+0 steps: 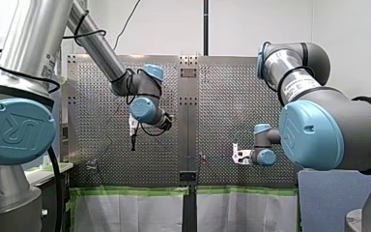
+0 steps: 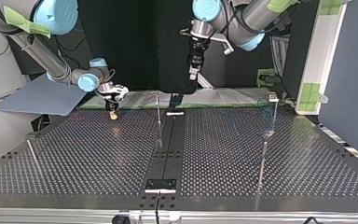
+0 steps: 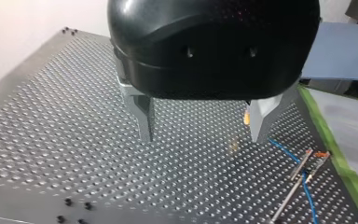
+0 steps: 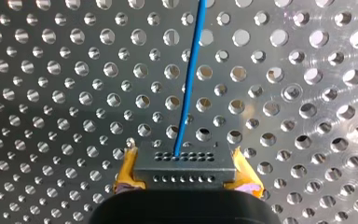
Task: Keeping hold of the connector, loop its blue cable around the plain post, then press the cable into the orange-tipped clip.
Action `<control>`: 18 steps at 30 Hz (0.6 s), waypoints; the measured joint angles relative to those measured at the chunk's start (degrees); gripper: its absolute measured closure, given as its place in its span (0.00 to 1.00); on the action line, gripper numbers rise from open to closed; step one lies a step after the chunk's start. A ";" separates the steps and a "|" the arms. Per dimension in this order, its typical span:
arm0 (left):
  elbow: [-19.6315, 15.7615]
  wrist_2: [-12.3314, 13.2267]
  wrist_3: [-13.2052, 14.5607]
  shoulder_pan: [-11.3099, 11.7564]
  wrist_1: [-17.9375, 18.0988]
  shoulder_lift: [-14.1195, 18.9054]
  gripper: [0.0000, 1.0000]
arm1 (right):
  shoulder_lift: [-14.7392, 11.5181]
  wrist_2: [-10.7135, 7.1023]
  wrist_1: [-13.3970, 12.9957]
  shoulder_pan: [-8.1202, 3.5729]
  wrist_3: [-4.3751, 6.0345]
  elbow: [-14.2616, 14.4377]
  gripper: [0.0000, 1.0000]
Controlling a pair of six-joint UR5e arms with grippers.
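Right wrist view: the connector (image 4: 185,169) is gripped firmly between the yellow pads of my right gripper (image 4: 183,163), close over the perforated table (image 4: 51,93), and its blue cable (image 4: 189,79) is led straight ahead from it. In the left wrist view my left gripper (image 3: 203,137) is held spread and empty, while the cable is seen lying by the plain post (image 3: 302,164) and the orange-tipped clip (image 3: 322,154). Looping and pressing in are judged not yet done.

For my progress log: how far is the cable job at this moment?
Done: my right pincer grips the connector, its blue cable leading away. In hand: nothing more; my left pincer hangs open and empty. Left: the cable passes beside the orange-tipped clip, not yet visibly looped or pressed in.
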 joint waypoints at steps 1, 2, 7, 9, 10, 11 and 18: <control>-0.51 0.02 -0.02 -0.06 0.28 0.49 0.00 | 0.01 0.00 0.00 0.01 0.00 0.00 1.00; -1.13 0.09 -0.05 -0.14 0.68 1.12 0.00 | 0.02 0.00 0.00 0.01 0.00 0.00 1.00; -3.71 1.62 -1.06 0.08 2.91 3.71 0.00 | 0.07 0.00 0.08 0.04 -0.02 0.00 1.00; -4.97 2.78 -2.11 0.23 4.11 4.97 0.00 | 0.11 0.00 0.34 0.06 -0.12 0.00 1.00; -5.54 3.32 -2.62 0.30 4.70 5.54 0.00 | 0.11 0.00 0.53 0.07 -0.18 0.00 1.00; -6.32 4.04 -3.36 0.37 5.43 6.30 0.00 | 0.13 0.00 0.79 0.07 -0.26 0.00 1.00; -10.44 5.34 -6.32 0.69 9.56 10.45 0.00 | 0.20 0.00 1.25 -0.06 -0.01 0.00 1.00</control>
